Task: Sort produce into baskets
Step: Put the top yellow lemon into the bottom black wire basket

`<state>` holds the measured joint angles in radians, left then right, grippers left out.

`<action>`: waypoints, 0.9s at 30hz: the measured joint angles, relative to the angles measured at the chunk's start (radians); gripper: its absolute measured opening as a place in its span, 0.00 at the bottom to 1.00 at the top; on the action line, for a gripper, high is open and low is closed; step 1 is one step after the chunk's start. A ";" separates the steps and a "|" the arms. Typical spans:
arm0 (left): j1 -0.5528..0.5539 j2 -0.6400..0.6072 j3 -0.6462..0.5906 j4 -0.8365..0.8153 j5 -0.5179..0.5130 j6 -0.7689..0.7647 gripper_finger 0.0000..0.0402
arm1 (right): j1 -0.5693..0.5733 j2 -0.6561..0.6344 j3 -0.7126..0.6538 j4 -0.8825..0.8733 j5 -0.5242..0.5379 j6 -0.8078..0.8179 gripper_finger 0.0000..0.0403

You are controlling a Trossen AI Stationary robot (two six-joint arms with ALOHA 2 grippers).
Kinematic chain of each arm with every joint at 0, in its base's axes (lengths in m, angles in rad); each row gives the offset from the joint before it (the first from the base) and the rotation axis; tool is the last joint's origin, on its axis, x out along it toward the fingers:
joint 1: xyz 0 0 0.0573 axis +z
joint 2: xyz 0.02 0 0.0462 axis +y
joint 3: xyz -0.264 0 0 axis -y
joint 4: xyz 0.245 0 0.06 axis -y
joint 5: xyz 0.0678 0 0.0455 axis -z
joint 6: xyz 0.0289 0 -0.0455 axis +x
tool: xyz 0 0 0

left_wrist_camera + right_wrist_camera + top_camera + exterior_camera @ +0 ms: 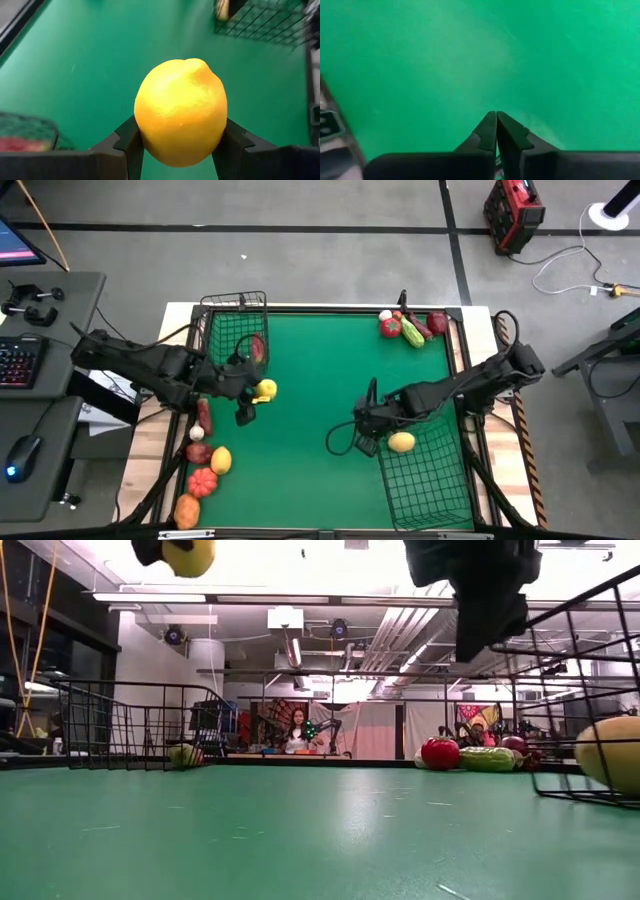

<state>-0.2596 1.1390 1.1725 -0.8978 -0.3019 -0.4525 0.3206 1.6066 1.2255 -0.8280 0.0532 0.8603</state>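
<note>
One lemon [181,111] is pinched between the left gripper's [258,392] fingers just beside the smaller basket [235,330] and could slip off its rounded skin and roll away, while the right gripper [496,131], fingers pressed together on nothing, hangs well apart from that basket.

One camera hangs overhead, looking straight down on the whole green table [310,430], arms entering from the frame's left and right edges; another sits at tabletop level, gazing across the mat into the room beyond; both catch the red and green produce pile [405,327], upper right from above, right of centre from low. Each wrist camera peers close past its own fingers; the left one fills mid-frame with a lemon [181,111], the right sees mostly mat.
</note>
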 joint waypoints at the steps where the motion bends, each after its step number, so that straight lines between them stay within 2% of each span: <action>1: 0.000 0.004 0.000 0.023 0.000 0.014 0.38 | 0.000 0.000 0.000 -0.017 0.007 -0.004 0.01; 6: 0.000 0.044 0.000 0.130 -0.001 0.085 0.38 | -0.009 0.002 0.008 -0.120 0.071 0.003 0.00; 10: 0.000 0.091 0.000 0.199 0.014 0.133 0.38 | -0.013 -0.022 0.091 -0.165 0.161 -0.083 0.01; 13: 0.000 0.128 0.000 0.261 0.048 0.171 0.38 | -0.017 -0.054 0.205 -0.275 0.294 -0.132 0.01; 17: 0.000 0.197 0.000 0.411 0.102 0.237 0.38 | -0.020 -0.103 0.375 -0.500 0.519 -0.068 0.00; 19: 0.000 0.250 0.000 0.526 0.144 0.286 0.38 | -0.020 -0.134 0.449 -0.583 0.586 -0.026 0.00; 22: 0.007 0.351 0.014 0.693 0.208 0.331 0.38 | -0.019 -0.176 0.527 -0.640 0.627 0.027 0.00; 27: 0.024 0.569 0.155 0.838 0.296 0.351 0.38 | -0.019 -0.236 0.577 -0.656 0.680 0.088 0.00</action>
<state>-0.2358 1.7080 1.3272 -0.0597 -0.0061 -0.1011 0.3012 1.3703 1.8026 -1.4841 0.7334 0.9479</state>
